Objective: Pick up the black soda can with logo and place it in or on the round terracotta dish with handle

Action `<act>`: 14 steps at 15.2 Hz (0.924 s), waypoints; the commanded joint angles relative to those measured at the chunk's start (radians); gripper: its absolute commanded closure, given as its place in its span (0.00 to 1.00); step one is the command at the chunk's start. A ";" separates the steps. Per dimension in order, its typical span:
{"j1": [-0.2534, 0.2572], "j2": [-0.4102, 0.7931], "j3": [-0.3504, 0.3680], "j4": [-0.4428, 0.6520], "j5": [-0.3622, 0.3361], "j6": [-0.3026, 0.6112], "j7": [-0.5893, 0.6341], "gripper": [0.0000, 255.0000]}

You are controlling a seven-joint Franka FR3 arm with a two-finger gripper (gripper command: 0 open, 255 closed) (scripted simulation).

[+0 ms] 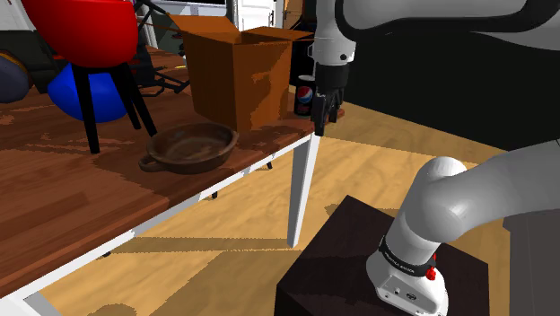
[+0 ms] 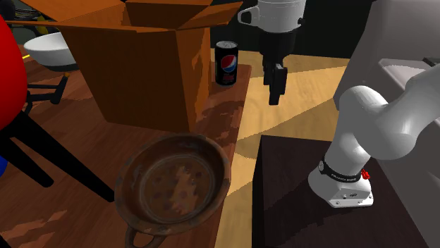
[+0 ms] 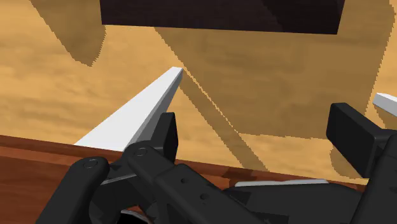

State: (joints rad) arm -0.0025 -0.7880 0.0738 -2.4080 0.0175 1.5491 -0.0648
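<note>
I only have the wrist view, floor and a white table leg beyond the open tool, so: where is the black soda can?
Observer: The black soda can with a logo stands upright at the corner of the brown wooden table, beside the brown cardboard box.
Operator: Where is my tool?
Observer: The tool hangs off the table's edge, over the floor, at the second exterior view's right of the can, not touching it.
Operator: And the dish?
Observer: The round brown dish with a handle sits empty near the same table edge, past the box.
</note>
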 commanded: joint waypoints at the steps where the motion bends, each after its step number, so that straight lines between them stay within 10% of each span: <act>1: 0.000 0.000 0.000 0.000 0.000 0.000 0.000 0.00; 14: -0.059 0.371 -0.138 0.493 -0.058 -0.061 -0.149 0.00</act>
State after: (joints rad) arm -0.0584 -0.4446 -0.0548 -1.9523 -0.0394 1.4926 -0.2018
